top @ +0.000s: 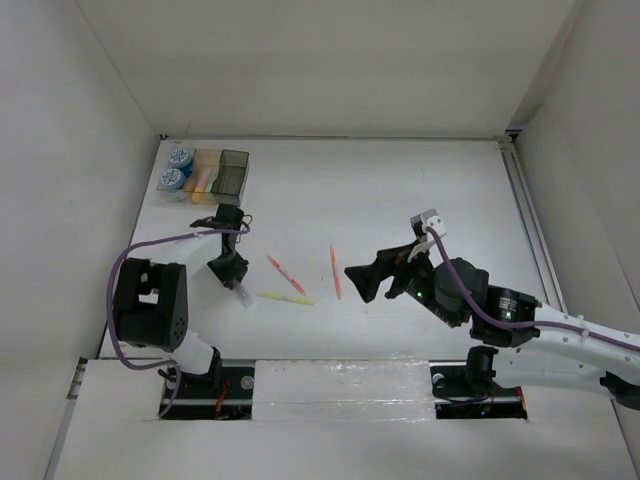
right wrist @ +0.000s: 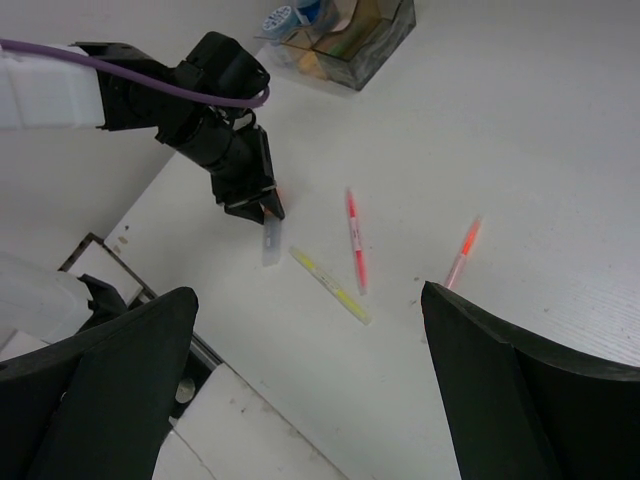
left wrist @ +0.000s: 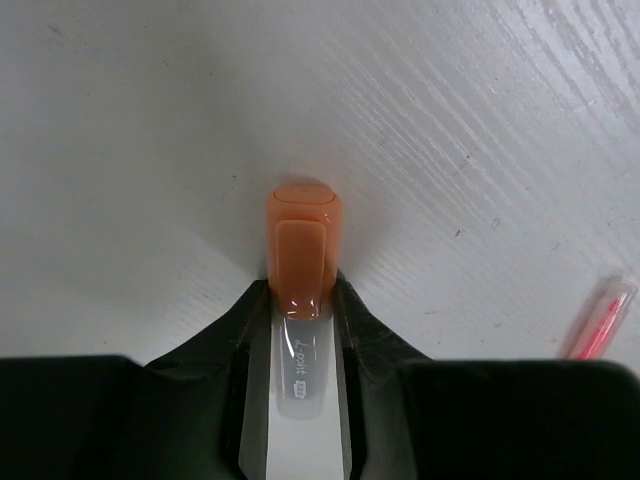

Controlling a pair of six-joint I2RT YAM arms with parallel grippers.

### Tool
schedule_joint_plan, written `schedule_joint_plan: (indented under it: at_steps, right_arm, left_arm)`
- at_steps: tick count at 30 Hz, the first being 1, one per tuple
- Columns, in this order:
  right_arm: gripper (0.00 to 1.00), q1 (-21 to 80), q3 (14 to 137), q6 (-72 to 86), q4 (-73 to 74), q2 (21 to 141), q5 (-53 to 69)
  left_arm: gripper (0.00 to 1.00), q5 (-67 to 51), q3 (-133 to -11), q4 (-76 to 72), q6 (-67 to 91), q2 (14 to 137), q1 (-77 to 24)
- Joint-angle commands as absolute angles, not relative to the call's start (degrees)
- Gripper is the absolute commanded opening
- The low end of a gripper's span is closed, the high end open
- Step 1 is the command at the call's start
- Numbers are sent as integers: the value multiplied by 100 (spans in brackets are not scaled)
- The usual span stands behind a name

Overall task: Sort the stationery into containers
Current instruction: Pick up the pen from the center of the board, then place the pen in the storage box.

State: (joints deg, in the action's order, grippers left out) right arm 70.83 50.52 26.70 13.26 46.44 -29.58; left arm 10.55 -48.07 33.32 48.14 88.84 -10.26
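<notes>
The left pincer (left wrist: 300, 296) is pinching the short orange-capped white marker (left wrist: 302, 225) lying near the desk's (top: 400, 180) near-left corner, the right pincer (right wrist: 320, 372) is hanging wide open, and the smooth barrel could be slipping or swivelling on lifting.

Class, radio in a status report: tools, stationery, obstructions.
Left tool shut on marker. Right tool open, empty. Three pens loose on table. Nothing blocking the containers.
</notes>
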Motion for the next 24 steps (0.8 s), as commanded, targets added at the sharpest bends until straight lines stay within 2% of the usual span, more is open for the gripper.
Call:
schedule_joint_plan:
  at_steps: [1, 6, 10, 12, 13, 16, 19, 24]
  right_arm:
    - [100, 7049, 5010, 2532, 1081, 4597, -2909]
    - [100, 7049, 5063, 2531, 1081, 4720, -2909]
    - [100, 7049, 5177, 2583, 1142, 4834, -2909]
    - [100, 7049, 5177, 2645, 1143, 4834, -2909]
    - [100, 7049, 5177, 2698, 1143, 4886, -2909]
    - [100, 7049, 5177, 2751, 1143, 5000, -2804]
    - [100, 7049, 5177, 2804, 1143, 5054, -2620]
    - [100, 7049, 5063, 3049, 1195, 5054, -2540]
  left_arm:
    - [0, 1124, -4657, 3260, 4746, 9344, -1020]
    - [0, 1581, -5553, 3567, 4483, 8414, -1020]
    - [0, 1775, -6730, 3779, 3834, 8227, -1020]
    - [0, 1487, -7457, 3578, 3264, 8340, -959]
    - [0, 1233, -7740, 3429, 2573, 8558, -897]
    - [0, 1781, -9046, 3655, 2112, 9304, -896]
    - [0, 2468, -10277, 3806, 1908, 9886, -896]
    - [0, 2898, -11688, 3746, 1574, 10923, -537]
